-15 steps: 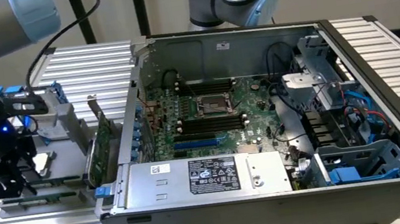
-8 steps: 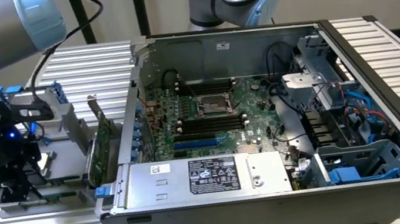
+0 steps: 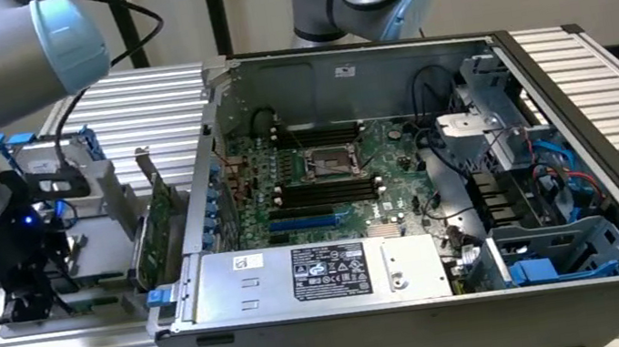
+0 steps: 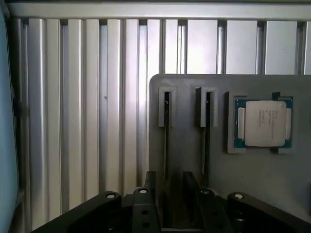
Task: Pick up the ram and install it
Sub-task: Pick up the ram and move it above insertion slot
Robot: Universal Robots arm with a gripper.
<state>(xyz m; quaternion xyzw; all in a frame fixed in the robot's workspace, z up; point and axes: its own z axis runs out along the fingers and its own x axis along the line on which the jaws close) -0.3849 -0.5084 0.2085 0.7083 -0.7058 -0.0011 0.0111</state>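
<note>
End effector: the end effector (image 3: 28, 303) is low over the tabletop (image 4: 73, 121) at the exterior view's near left, beside the computer case (image 3: 431, 330). Its fingers (image 4: 150, 182) stand apart and grip nothing.
Ram: a thin dark strip standing on edge in a slot of the grey holder tray (image 4: 184, 145), which I take to be the ram (image 4: 166, 131).
Key relation: the ram sits straight below the end effector, between the two fingers and touching neither. Its long axis runs along the slot, in line with the gap between them.
Neighbouring slot: a second dark edge (image 4: 207, 131) stands parallel, just beside the first and outside the fingers.
Processor chip: the processor chip (image 4: 265, 124) lies flat in its own recess on the same tray, apart from both slots.
Expansion card: the expansion card (image 3: 154, 238) stands upright between the tray and the case.
Memory slots: the black memory slots (image 3: 325, 194) on the motherboard inside the case look empty and lie well apart from the ram.
</note>
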